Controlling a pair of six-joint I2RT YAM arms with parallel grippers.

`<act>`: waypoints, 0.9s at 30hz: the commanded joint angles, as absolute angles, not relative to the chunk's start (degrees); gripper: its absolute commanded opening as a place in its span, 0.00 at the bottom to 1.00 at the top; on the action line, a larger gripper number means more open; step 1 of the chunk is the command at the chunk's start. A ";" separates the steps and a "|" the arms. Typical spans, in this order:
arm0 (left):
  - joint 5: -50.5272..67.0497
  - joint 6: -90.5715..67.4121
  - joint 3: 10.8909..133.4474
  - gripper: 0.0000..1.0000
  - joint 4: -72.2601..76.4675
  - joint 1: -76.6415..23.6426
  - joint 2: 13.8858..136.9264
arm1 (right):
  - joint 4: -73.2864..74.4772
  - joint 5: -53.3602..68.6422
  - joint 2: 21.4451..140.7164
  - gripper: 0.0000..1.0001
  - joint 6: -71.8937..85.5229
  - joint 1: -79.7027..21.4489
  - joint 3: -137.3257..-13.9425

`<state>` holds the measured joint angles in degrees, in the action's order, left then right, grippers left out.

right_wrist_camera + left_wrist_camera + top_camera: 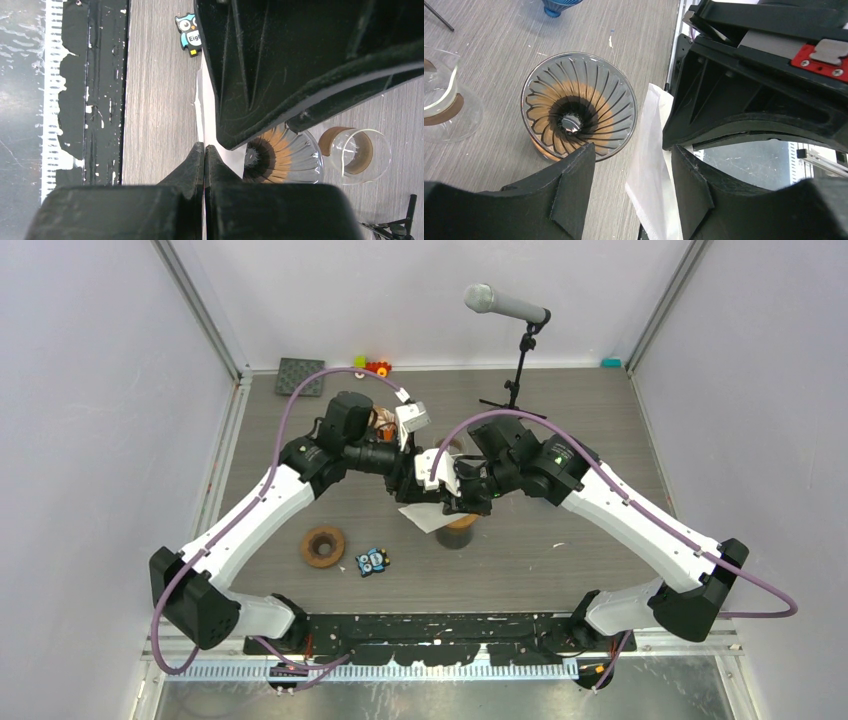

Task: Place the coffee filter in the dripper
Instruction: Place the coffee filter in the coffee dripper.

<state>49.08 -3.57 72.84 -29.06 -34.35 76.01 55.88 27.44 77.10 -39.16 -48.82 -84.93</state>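
– Two grippers crowd the dripper (579, 105); which one has the filter (650, 172)?
– The right gripper (204, 148). Its fingers are clenched flat on an edge of the paper, which hangs just beside the dripper's rim, not in it.
– And the left gripper (634, 150)?
– Released. Its fingers (574, 185) stand apart with the paper in the gap between them; I can't tell whether either one touches it.
– So which step is this?
– Passing the paper from the right gripper to the left, I'd judge, short of placing. The dripper is bare inside and sits upright on the table (499, 40).
– What does the next move need?
– Probably closing the left gripper on the paper, then having the right let go of it. It looks folded flat, so it may need spreading, or it will lean on one wall.
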 commanded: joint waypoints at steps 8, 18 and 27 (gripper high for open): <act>49.68 -0.26 74.62 0.57 -31.92 -36.78 78.25 | 56.99 27.45 75.58 0.00 -39.22 -49.56 -86.93; 52.75 1.21 74.81 0.47 -32.70 -37.47 78.88 | 56.63 25.43 75.98 0.00 -38.46 -49.89 -87.54; 54.84 1.93 76.54 0.00 -33.79 -37.54 79.14 | 56.31 24.90 76.16 0.01 -38.06 -50.01 -87.54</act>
